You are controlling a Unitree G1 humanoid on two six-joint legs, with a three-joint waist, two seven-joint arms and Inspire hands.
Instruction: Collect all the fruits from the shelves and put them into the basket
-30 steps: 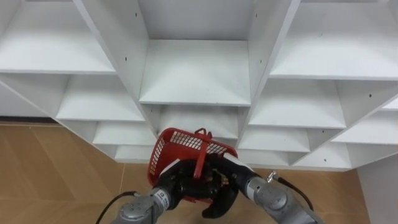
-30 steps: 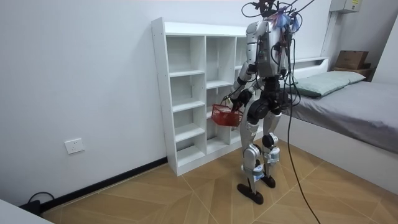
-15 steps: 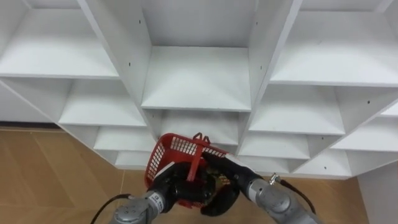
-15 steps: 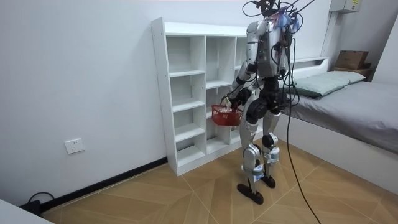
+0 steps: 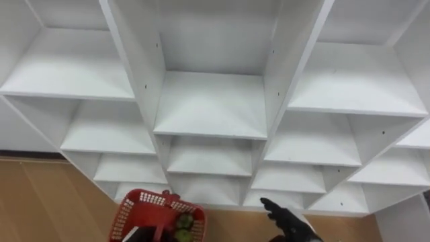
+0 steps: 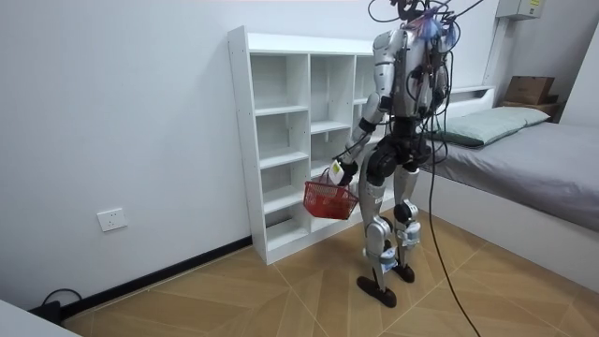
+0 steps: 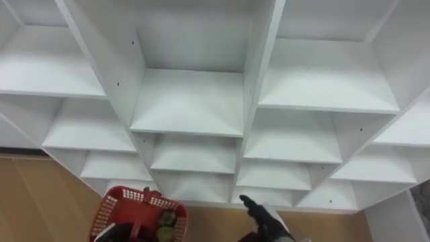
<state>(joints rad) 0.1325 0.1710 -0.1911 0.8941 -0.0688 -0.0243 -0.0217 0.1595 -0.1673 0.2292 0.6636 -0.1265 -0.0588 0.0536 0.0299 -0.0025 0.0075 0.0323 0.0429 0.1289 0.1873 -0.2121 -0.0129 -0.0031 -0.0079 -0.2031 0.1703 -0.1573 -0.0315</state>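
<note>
left eye view: red basket (image 5: 158,214) hangs low left from my left hand (image 6: 341,169), fingers curled holding it, green fruits (image 5: 183,222) inside. right hand (image 5: 287,218) fingers straight, empty, before the closet (image 5: 213,101). i'd keep the basket level while scanning shelves.

Silver-grey body w/ black joints, black right hand (image 5: 285,216), dark cables.
</note>
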